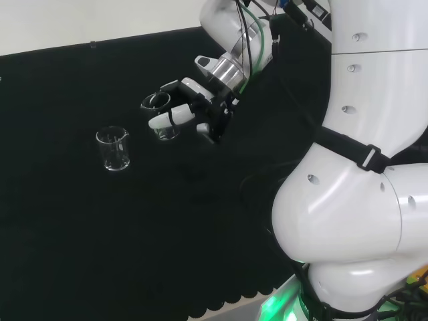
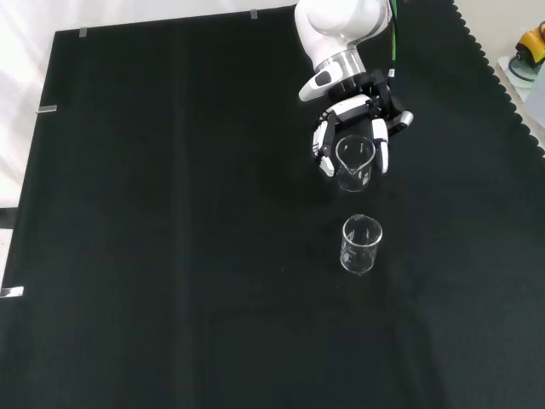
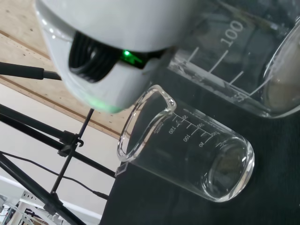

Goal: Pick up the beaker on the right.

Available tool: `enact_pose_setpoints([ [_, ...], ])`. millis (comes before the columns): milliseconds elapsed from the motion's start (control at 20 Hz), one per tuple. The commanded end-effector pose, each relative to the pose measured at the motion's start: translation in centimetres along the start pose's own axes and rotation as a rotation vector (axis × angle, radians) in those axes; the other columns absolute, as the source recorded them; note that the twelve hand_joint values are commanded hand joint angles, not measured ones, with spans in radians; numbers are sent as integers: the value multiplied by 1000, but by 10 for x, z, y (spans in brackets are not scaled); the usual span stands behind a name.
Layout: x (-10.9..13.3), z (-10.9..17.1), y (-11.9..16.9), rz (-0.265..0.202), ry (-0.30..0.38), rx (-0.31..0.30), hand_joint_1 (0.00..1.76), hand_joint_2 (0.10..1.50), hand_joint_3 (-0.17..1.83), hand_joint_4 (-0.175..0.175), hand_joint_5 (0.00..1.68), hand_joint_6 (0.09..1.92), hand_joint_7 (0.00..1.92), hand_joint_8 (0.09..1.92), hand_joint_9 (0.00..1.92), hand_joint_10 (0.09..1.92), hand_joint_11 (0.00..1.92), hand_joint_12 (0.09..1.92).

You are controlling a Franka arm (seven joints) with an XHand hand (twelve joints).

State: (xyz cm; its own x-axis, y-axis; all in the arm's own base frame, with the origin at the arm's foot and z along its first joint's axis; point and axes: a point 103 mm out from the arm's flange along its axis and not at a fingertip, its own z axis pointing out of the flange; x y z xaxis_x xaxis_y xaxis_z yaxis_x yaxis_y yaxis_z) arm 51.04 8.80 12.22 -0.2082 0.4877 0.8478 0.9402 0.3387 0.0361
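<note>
My hand (image 1: 194,110) has its fingers (image 2: 324,145) curled around a clear glass beaker (image 2: 355,162), which sits upright between them at the far side of the black-clothed desk (image 2: 170,213) in the front view. A second beaker (image 2: 362,244) stands nearby, apart and untouched.

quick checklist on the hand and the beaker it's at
1. Target: the hand is at the beaker nearer the arm, right of the other beaker in the head view: ok.
2. Fingers curled on both sides of the beaker in the front view: ok.
3. Actual contact all round the glass: cannot tell.
4. Beaker upright, spout up: ok.
5. Other beaker stands apart, clear of the fingers: ok.
6. Beaker off the black cloth yet: cannot tell.
</note>
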Motion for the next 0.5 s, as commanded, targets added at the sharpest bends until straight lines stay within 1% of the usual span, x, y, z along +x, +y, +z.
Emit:
enact_pose_setpoints([
  [50, 0, -3, -1, -5, 9, 9, 1299, 658, 759, -175, 1130, 937, 1186, 904, 1302, 711, 1015, 860],
  [250, 0, -3, -2, -3, 6, 17, 1294, 624, 853, -175, 1107, 1018, 1160, 990, 1286, 811, 999, 893],
  [500, -1, -5, -2, -5, 5, 27, 1292, 611, 887, -175, 1101, 1045, 1154, 1018, 1282, 846, 997, 908],
])
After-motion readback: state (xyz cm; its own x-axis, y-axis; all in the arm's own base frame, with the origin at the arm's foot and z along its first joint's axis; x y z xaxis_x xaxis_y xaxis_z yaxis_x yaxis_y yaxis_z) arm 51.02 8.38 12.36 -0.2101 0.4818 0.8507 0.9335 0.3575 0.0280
